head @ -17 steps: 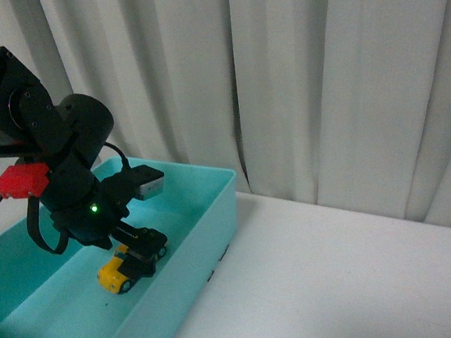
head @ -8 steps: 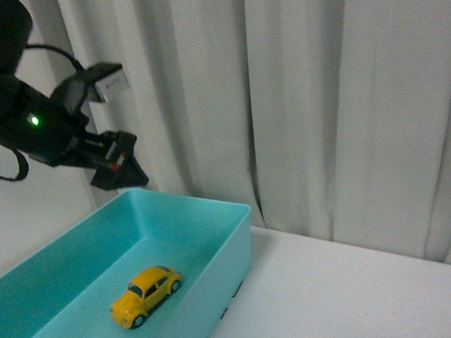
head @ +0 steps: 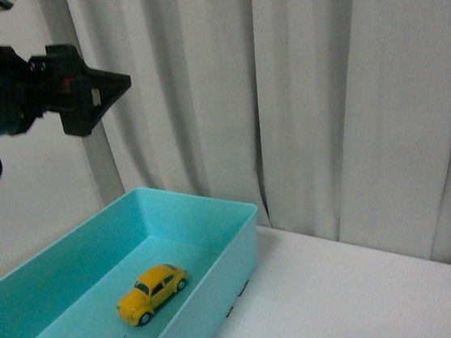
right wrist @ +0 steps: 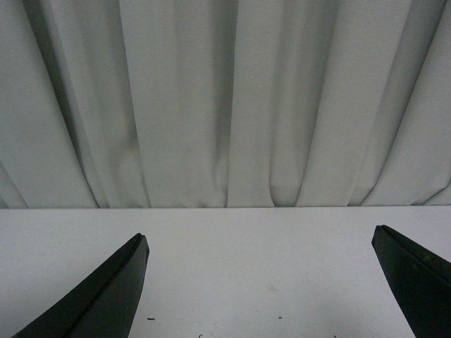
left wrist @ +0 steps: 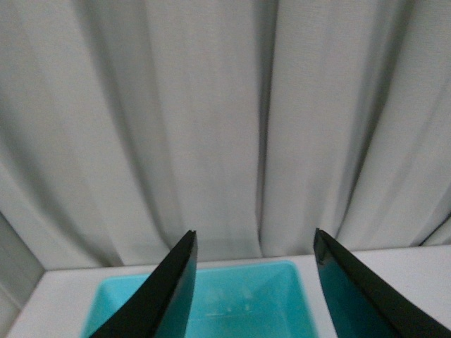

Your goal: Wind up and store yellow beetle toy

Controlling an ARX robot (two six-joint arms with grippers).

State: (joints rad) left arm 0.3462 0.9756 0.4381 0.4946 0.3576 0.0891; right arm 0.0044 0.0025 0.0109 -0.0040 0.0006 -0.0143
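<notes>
The yellow beetle toy stands on its wheels on the floor of the teal bin, free of any gripper. High above the bin's left end, my left gripper hangs open and empty in front of the curtain. In the left wrist view the left gripper has its jaws spread wide, with the far end of the teal bin showing between them; the toy is hidden there. The right gripper is open over the bare white table and is out of the front view.
White curtains hang close behind the table along its whole back edge. The white tabletop stretches to the right of the bin.
My left gripper let go of the toy and rose out of the bin to high on the left. The toy stays on the bin floor.
</notes>
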